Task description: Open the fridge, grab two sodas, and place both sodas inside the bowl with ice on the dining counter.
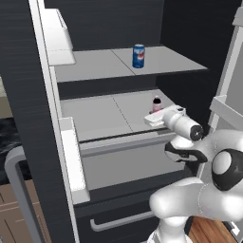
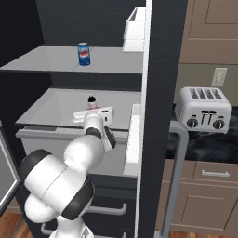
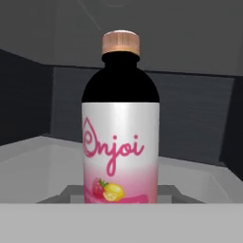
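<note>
Pink-labelled bottle (image 3: 120, 137) on fridge (image 1: 142, 109) lower shelf, below can (image 1: 138, 56) — gripper (image 1: 153, 118) closed round its body. Likely light, stiff, slick — hold mid-label.

You can't see the bottle's (image 1: 156, 104) lower half behind the hand, and its base is cut off in the hand view. The fingertips stay hidden, so contact with the bottle is unclear.
</note>
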